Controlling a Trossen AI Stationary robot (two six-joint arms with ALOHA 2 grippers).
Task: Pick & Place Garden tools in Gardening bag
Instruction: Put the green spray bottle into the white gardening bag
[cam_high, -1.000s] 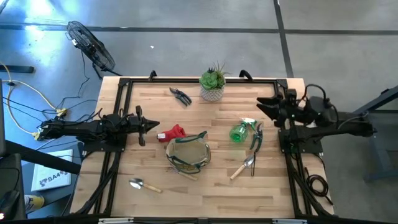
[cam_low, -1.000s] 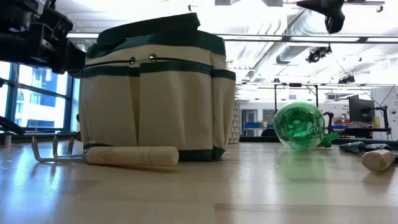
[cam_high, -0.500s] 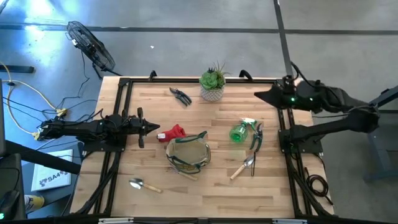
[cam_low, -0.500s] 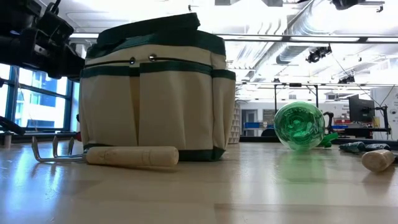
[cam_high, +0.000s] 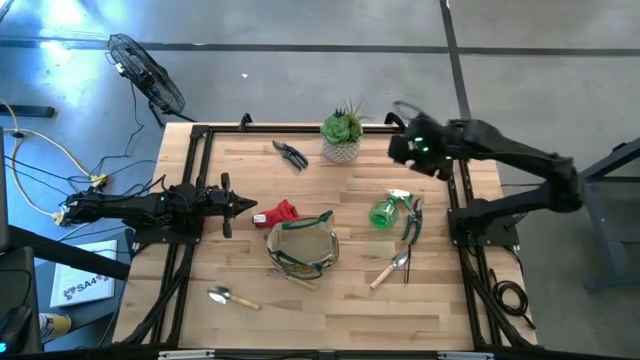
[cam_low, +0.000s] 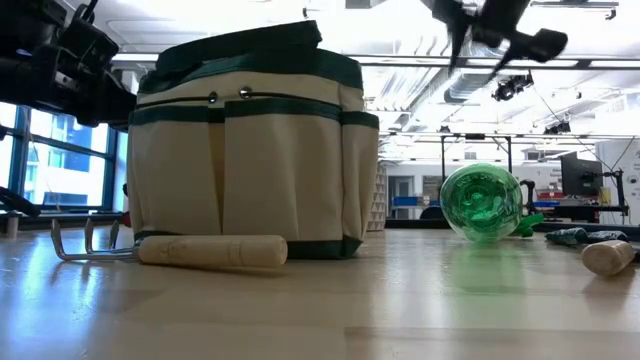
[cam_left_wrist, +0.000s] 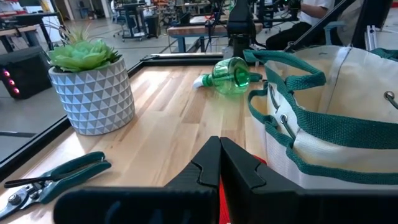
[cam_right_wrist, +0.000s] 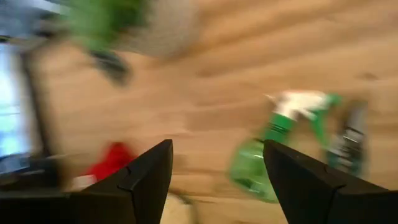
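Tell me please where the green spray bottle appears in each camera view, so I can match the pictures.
High view: green spray bottle lies right of the gardening bag, on the table's right half.
Low view: bottle seen end-on, right of the bag.
Left wrist view: bottle far across the table, beyond the bag.
Right wrist view: bottle between the open fingers, blurred.
Shared landmark: the bag, though not clear in the right wrist view.

Overhead, table-level, two wrist views

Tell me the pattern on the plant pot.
White plant pot with a raised triangle grid; the left wrist view shows it best.
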